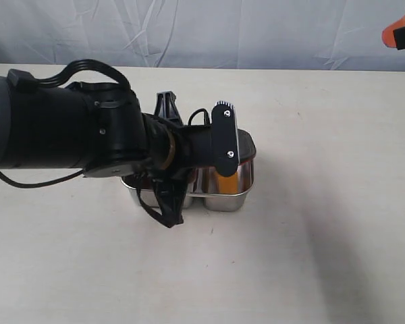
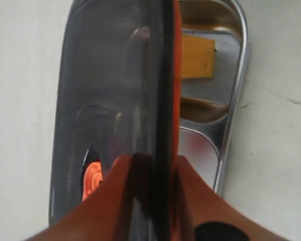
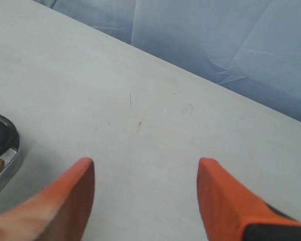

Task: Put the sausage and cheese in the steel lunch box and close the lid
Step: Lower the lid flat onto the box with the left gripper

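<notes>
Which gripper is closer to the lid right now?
Left. The left gripper grips the edge of the lid, over the steel lunch box. The right gripper hangs open above the table, well off to the side.

The left arm (image 1: 67,128) covers most of the steel lunch box (image 1: 223,200) in the exterior view. From the left wrist, the lid (image 2: 110,100) hides much of the box and part of the cheese (image 2: 196,56); the sausage cannot be made out. The right wrist view shows only the box's corner.
</notes>
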